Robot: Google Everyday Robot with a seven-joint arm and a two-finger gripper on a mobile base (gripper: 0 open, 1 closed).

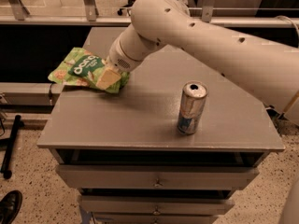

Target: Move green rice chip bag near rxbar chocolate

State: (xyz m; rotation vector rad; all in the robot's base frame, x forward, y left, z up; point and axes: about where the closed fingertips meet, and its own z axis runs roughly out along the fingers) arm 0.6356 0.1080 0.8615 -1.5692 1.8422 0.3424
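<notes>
The green rice chip bag [79, 70] lies at the far left of the grey cabinet top [140, 120], partly hanging over its left edge. It is a crinkled light-green pouch with a dark green label. My gripper [108, 78] is down at the bag's right end, touching or just above it. My large white arm reaches in from the upper right and covers the back of the top. The rxbar chocolate is not in view; it may be hidden behind my arm.
A silver-blue can [191, 108] stands upright on the right half of the cabinet top. The cabinet has drawers [154, 178] below. A metal railing [56, 20] runs behind, and a dark shoe [9, 206] is on the floor at the lower left.
</notes>
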